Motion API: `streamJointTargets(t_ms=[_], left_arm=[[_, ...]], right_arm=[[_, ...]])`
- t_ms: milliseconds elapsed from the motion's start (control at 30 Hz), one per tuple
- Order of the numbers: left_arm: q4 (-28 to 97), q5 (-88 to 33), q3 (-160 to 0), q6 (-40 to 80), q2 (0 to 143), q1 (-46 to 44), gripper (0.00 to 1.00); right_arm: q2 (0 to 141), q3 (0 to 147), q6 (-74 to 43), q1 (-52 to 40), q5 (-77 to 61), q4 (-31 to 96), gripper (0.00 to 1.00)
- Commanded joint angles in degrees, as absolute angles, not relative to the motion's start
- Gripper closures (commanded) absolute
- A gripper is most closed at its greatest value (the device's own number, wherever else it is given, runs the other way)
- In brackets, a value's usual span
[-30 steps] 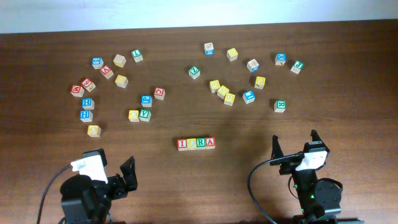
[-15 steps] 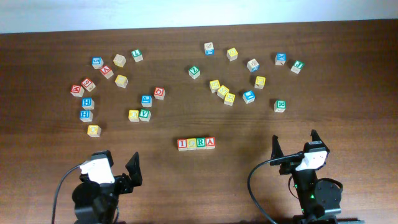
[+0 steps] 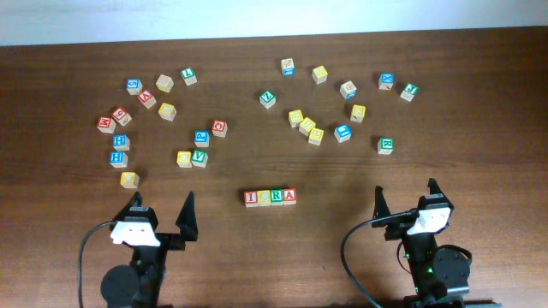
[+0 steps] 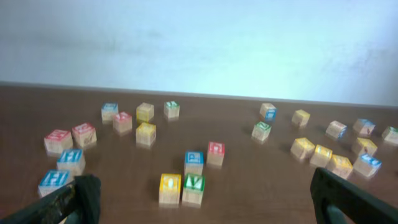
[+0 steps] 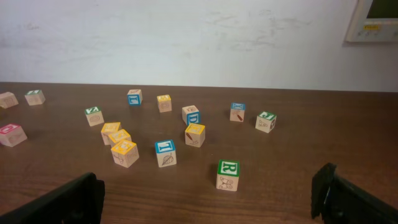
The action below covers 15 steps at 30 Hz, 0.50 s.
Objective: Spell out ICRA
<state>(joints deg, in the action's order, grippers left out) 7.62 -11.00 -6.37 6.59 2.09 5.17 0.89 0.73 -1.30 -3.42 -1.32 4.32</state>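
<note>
At the near middle of the dark brown, wood-grained bench, between the two arms, four small wooden letter cubes stand in one straight row, side by side and touching. They are the red-faced I cube, the yellow-faced C cube, the green-faced R cube and the red-faced A cube. From the left arm's side to the right arm's they read ICRA. Each is pale raw wood, square-edged, with a painted top face. Neither wrist view shows the row.

Farther back lie loose cubes of the same make, twenty-six by my count. Fourteen make up the scattered left group of loose cubes and twelve the right group of loose cubes. Their tops are mostly blue, red, yellow or green. In the left group a yellow-topped cube touches a green-topped one. In the right group a lone green-topped R cube stands apart from its neighbours. Behind the bench rises a pale, smooth wall.

The left tool, with matte black fingers, has its jaws spread wide apart and holds nothing. The right tool is likewise spread wide and empty. Both sit near the bench's front edge, well apart from the row and from every loose cube.
</note>
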Motion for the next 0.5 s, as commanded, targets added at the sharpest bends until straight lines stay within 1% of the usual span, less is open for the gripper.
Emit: streamJointTargets(t_ms=[0, 200, 300, 467], left_arm=[[0.7, -11.7, -2.5, 5.7, 1.5, 3.6, 0.01], [-0.7, -10.0, -0.5, 5.7, 0.3, 1.8, 0.01], [4.2, -7.6, -0.5, 5.7, 0.3, 1.7, 0.01], [4.1, -6.4, -0.5, 5.7, 0.3, 1.7, 0.01]], right_arm=[[0.2, 0.3, -1.3, -3.7, -0.7, 4.6, 0.02], [0.2, 0.3, -1.3, -3.7, -0.7, 4.6, 0.02], [0.2, 0.3, -1.3, -3.7, -0.7, 4.6, 0.02], [0.2, 0.3, -1.3, -3.7, -0.7, 4.6, 0.02]])
